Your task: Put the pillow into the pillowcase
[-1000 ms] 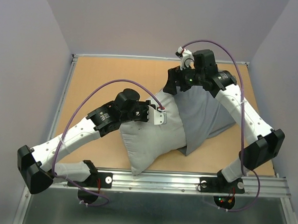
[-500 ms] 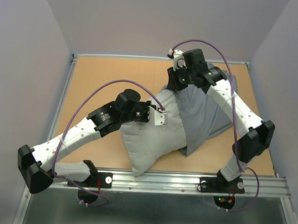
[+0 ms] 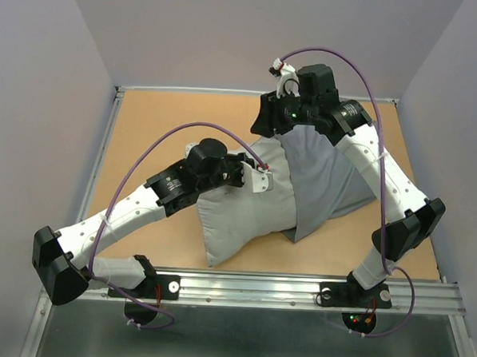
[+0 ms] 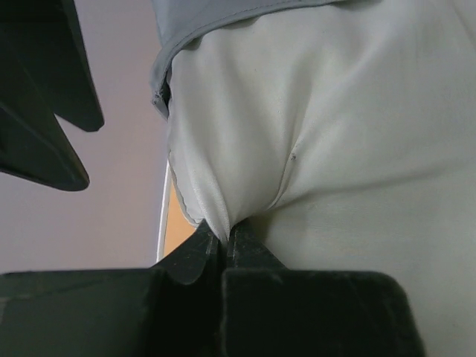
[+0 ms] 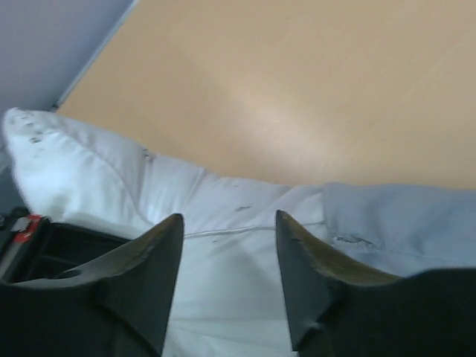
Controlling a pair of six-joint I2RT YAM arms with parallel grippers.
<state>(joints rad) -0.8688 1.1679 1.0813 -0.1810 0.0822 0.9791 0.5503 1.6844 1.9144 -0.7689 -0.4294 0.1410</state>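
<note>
since 1 second ago my right gripper [image 5: 227,219] has edged left toward the far side, jaws apart above the pillow [image 3: 236,214]. my left gripper [image 4: 222,236] pinches a fold of pillow fabric. the pillowcase [image 3: 322,179] sleeves the pillow's right half on the counter [image 3: 161,126].

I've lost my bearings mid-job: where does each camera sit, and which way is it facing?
Top external: above and behind the bases, looking down at the table, pillow and pillowcase; both arms show.
Left wrist: on the left wrist, looking along the left claw, shut on pillow fabric.
Right wrist: on the right wrist, looking past the open right claw at pillow, pillowcase edge, table.
Shared: all three show pillow and pillowcase.
</note>
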